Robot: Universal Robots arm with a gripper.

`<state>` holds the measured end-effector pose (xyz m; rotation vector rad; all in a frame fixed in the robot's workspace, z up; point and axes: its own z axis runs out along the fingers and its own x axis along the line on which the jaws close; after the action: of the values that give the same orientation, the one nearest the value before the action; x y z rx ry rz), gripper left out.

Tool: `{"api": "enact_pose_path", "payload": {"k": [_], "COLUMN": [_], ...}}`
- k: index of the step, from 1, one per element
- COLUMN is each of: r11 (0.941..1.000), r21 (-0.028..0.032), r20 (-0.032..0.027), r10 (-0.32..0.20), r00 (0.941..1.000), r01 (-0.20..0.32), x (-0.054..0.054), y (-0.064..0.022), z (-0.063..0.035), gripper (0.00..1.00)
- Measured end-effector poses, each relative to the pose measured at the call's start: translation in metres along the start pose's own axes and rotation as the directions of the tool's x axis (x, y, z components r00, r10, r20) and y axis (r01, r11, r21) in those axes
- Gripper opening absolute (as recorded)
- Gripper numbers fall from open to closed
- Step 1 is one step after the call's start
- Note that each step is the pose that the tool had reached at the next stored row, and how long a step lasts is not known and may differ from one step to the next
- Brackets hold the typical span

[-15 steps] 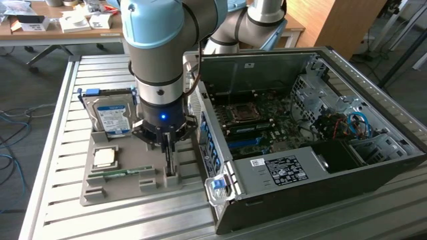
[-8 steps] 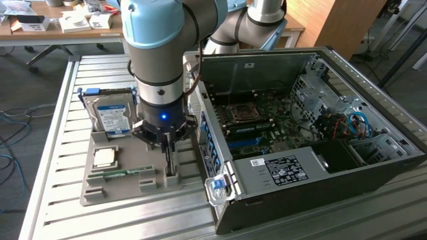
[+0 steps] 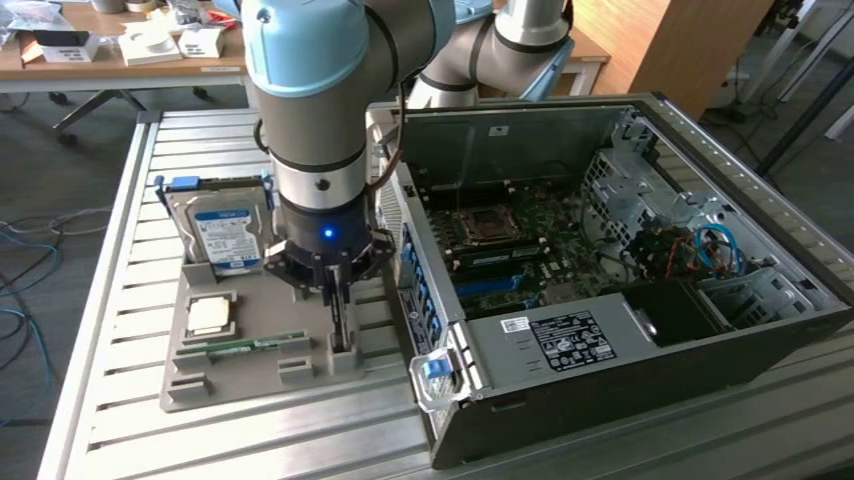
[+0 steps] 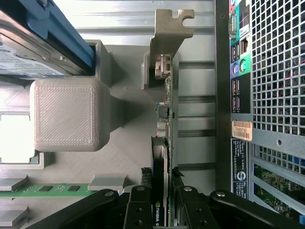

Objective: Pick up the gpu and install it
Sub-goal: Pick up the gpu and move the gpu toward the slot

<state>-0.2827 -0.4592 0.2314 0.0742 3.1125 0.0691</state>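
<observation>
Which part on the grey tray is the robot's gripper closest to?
The gpu: the thin card standing on edge beside the computer case, clamped in the gripper. The hard drive, chip and memory stick lie apart.

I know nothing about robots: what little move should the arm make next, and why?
Probably a slow, straight lift. The gripper seems clamped on the gpu, which stands on edge in a slot of the grey tray beside the computer case; pulling sideways could jam it.

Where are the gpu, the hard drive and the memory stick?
gpu (image 4: pixel 161 155): wrist view, edge of its black cooler.
hard drive (image 3: pixel 223 235): exterior view, blue label.
memory stick (image 3: pixel 240 346): exterior view, green board.
</observation>
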Motion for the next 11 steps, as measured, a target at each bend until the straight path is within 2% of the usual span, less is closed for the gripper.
{"api": "enact_pose_path", "payload": {"k": [6, 11], "r11": [1.0000, 1.0000], "r21": [0.0002, 0.0002], "r20": [-0.0002, -0.0002], "r10": [-0.002, -0.002], "r00": [1.0000, 1.0000], "r01": [0.002, 0.002], "x": [0.000, -0.001], "y": [0.0006, 0.0015], "z": [-0.0141, -0.0349], "gripper": [0.26, 0.26]}}
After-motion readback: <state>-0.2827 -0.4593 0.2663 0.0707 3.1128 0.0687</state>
